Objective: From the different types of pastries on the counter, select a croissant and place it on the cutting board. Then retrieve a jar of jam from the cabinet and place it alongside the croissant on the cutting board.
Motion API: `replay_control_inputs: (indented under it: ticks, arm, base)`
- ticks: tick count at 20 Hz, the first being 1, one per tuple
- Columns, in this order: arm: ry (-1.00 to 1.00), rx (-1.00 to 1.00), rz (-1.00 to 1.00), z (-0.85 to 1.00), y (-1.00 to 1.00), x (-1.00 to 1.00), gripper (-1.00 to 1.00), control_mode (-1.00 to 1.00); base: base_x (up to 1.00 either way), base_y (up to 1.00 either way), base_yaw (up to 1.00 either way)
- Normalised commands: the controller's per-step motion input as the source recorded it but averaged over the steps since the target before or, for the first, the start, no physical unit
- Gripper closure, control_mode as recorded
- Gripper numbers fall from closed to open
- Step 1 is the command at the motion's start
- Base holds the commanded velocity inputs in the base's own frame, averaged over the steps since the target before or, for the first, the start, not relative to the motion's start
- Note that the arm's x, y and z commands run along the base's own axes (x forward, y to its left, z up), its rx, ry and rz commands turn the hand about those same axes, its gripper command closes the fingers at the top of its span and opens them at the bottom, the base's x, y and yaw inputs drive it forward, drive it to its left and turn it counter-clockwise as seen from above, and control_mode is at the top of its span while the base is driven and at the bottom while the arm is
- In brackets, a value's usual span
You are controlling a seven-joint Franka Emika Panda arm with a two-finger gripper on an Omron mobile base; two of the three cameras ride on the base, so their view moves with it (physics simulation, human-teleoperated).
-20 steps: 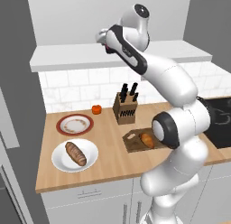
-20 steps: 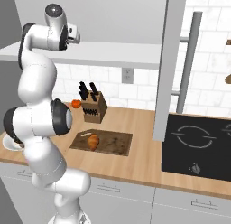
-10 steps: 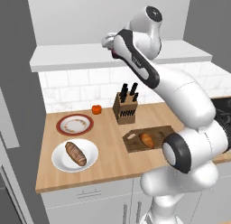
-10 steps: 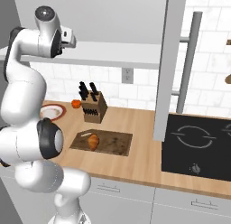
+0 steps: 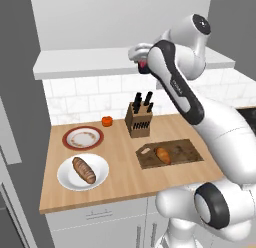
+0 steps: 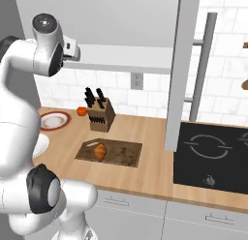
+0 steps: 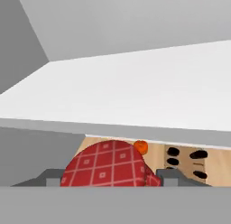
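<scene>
My gripper is up at the front edge of the cabinet's white shelf ledge, shut on the jar of jam. The jar is dark red with a checked pattern and sits between the two fingertips in the hand view. In the left base view it is a small red spot under the hand. Far below, the golden croissant lies on the dark cutting board near its handle end. The brown loaf rests on a white plate on the counter.
A knife block stands behind the board, below the gripper. A small orange object sits beside it. A red-rimmed plate lies at the left. A black cooktop and a grey vertical panel are to the right.
The hand has shifted slightly right and down along the front of the ledge. The arm's elbow has swung out to the right. Nothing on the counter moved.
</scene>
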Motion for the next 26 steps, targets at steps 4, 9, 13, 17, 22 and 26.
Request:
replay_control_inputs:
  ticks: [4,9,13,17,22,26]
  arm:
    - [0.0,0.02,0.02,0.0,-0.34,-1.0,1.0,-1.0]
    - [0.0,0.05,0.05,0.0,-0.43,-0.83,1.0,-1.0]
    - [0.01,0.04,0.07,-0.07,-0.5,-0.73,1.0,-1.0]
    - [0.06,0.03,0.09,-0.35,-0.46,-0.41,1.0,-1.0]
    - [0.12,0.08,0.24,-0.59,-0.12,0.0,1.0,-1.0]
    - [0.03,0.08,0.38,-0.63,0.0,0.2,1.0,-1.0]
  base:
    - [0.0,0.0,0.0]
    - [0.0,0.0,0.0]
    - [0.0,0.0,0.0]
    - [0.0,0.0,0.0]
    - [0.0,0.0,0.0]
    - [0.0,0.0,0.0]
